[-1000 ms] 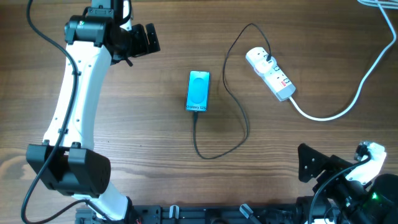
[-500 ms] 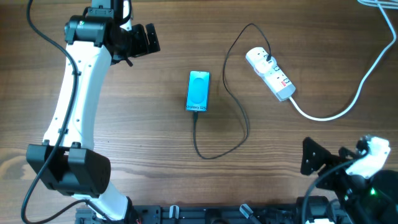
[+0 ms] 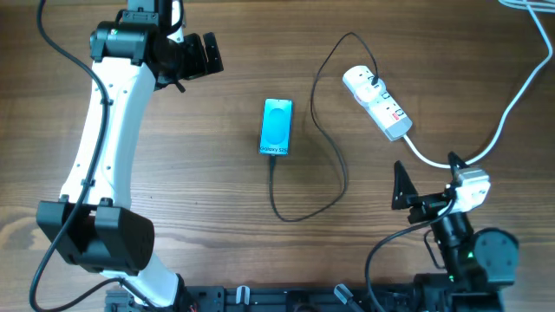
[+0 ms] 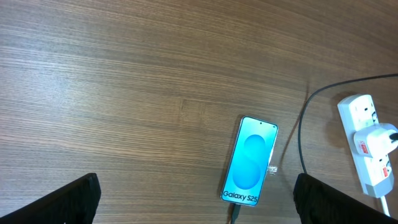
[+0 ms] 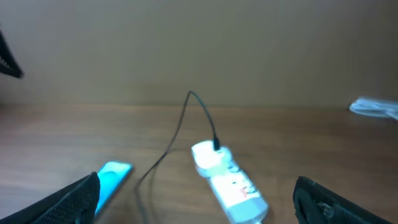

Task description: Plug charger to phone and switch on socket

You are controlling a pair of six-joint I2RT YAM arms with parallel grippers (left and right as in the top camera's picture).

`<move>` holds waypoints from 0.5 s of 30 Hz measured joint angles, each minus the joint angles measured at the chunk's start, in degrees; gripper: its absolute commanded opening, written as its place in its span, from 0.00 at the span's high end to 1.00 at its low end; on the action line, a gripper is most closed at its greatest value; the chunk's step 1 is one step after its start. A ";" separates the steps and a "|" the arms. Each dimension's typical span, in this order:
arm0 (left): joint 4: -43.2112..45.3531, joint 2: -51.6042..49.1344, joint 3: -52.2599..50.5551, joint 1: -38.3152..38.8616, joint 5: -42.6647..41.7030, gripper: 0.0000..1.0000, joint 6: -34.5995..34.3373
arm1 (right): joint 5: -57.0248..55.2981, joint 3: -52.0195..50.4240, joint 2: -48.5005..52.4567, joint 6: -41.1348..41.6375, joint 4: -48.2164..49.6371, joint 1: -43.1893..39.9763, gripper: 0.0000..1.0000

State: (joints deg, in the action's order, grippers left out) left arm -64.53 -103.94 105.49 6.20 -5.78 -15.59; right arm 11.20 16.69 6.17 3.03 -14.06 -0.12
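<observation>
Phone (image 3: 277, 126) and socket (image 3: 376, 104) on wood-grain table (image 3: 217, 199) — left jaws, right jaws spread wide, beige wall (image 5: 199, 43) behind

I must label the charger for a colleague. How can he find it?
Start at the white power strip on the right. From the plug in it, the charger loops down to the phone's bottom edge. It is thin and black; the strip's cord is thick and white.
</observation>
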 measured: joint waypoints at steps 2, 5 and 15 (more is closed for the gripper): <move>0.00 0.00 0.00 0.00 -0.02 0.00 0.00 | 0.42 -5.11 -4.00 -1.73 4.13 -0.63 0.00; 0.00 0.00 0.00 0.00 -0.02 0.00 0.00 | 0.68 -7.54 -4.92 -4.26 7.89 -0.79 0.00; 0.00 0.00 0.00 0.00 -0.02 0.00 0.00 | 0.15 -16.33 -5.18 -8.28 16.70 -0.96 0.00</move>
State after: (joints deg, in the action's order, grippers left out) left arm -64.53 -103.94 105.49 6.20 -5.80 -15.59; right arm 11.35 0.36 0.99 -5.26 2.63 -1.08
